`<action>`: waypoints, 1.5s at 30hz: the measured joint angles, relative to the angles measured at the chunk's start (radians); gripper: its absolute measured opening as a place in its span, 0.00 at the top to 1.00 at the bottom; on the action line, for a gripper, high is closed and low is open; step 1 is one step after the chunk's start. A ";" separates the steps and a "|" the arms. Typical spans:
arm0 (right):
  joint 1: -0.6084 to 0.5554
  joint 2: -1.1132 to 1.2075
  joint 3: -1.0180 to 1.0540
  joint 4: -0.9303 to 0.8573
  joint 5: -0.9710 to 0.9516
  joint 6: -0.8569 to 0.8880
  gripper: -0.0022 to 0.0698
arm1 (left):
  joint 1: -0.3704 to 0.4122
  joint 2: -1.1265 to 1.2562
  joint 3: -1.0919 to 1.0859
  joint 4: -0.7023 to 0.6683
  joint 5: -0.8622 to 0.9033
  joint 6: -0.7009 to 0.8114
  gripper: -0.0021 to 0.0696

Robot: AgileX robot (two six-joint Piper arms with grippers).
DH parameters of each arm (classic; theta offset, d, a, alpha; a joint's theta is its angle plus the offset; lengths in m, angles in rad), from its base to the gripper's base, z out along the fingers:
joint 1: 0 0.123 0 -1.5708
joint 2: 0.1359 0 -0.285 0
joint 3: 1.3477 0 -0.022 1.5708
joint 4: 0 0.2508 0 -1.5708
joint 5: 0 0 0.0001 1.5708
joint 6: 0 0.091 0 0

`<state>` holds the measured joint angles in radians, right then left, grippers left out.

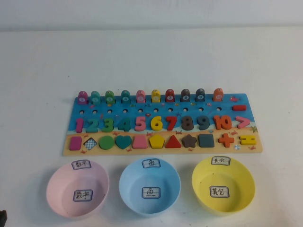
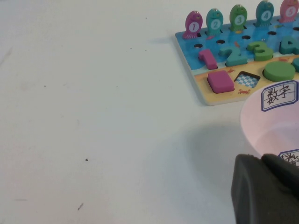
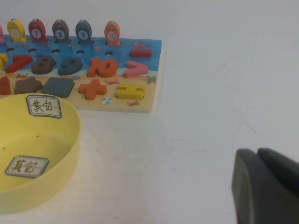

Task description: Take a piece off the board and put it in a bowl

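Note:
The magenta fish piece (image 1: 83, 97) with a white spot marked 1 stands at the far-left end of the board's (image 1: 246, 108) back row of fish. It also shows in the left wrist view (image 2: 193, 24). The light blue bowl (image 1: 130, 187) sits in front of the board, in the middle of three bowls, and is empty. My left gripper (image 2: 261, 161) is shut and empty, low by the pink bowl's (image 2: 261, 126) near-left side. My right gripper (image 3: 257, 154) is shut and empty, over bare table to the right of the yellow bowl (image 3: 70, 140). Both grippers are far from the piece.
The pink bowl (image 1: 57, 189) sits left of the blue one and the yellow bowl (image 1: 246, 189) right of it, both empty and labelled. The board holds coloured numbers, shapes and several other fish. A dark bit of the left arm (image 1: 2, 218) shows at the bottom-left corner.

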<state>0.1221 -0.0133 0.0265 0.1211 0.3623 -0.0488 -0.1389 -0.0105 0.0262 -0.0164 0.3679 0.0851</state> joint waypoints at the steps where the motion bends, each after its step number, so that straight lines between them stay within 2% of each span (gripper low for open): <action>1: 0.000 0.000 0.000 0.000 0.000 0.000 0.99 | 0.000 0.000 0.000 0.000 0.000 0.000 0.98; 23: 0.000 0.000 0.000 0.000 0.000 0.000 0.99 | 0.000 0.000 0.000 -0.024 -0.042 -0.006 0.98; 33: 0.000 0.000 0.000 0.000 0.000 0.000 0.99 | 0.000 0.000 0.000 -0.286 -0.196 -0.129 0.98; 37: 0.000 0.000 0.000 0.000 0.000 0.000 0.99 | 0.000 0.000 0.000 -0.325 -0.254 -0.140 0.98; 42: 0.000 0.000 0.000 0.000 0.000 0.000 0.99 | 0.000 0.000 0.000 -0.376 -0.268 -0.170 0.98; 45: 0.000 0.000 0.000 0.000 0.000 0.000 0.99 | 0.000 0.000 -0.035 -0.432 -0.216 -0.213 0.98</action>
<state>0.1221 -0.0133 0.0265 0.1211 0.3623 -0.0488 -0.1389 -0.0105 -0.0092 -0.4487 0.1515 -0.1279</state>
